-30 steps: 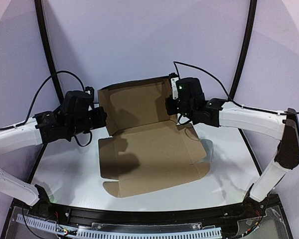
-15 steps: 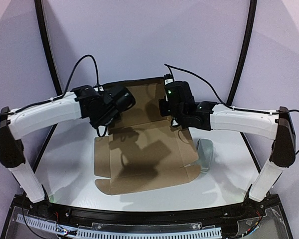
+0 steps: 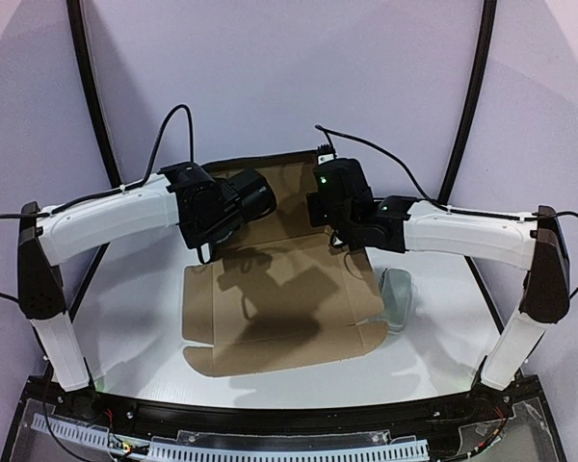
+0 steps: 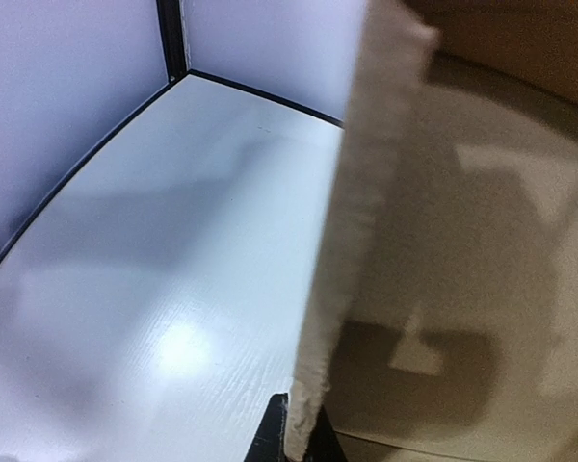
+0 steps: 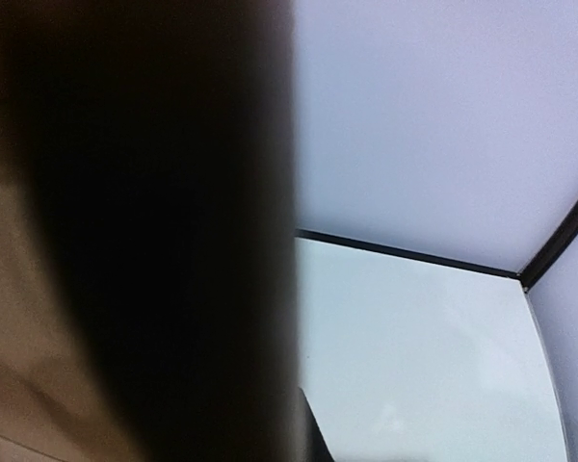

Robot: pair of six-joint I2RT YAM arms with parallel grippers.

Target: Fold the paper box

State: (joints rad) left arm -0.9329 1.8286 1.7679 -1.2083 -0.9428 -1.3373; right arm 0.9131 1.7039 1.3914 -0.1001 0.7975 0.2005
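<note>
Light, stiff yet creasable, the paper box [image 3: 279, 308] likely wants edge pinches: left gripper [image 4: 297, 438] at eleven o'clock, right gripper [image 3: 315, 207] at one o'clock clamp its raised panel.

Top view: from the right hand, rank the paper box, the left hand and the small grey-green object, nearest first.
1. paper box: its raised back flap is held in the right hand.
2. left hand: across that flap, leftward.
3. grey-green object: lying by the box's right edge.

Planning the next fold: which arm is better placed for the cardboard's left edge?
Left: the left pincer is shut on the plain brown corrugated cardboard box's left edge; the right pincer grips the opposite side.
</note>
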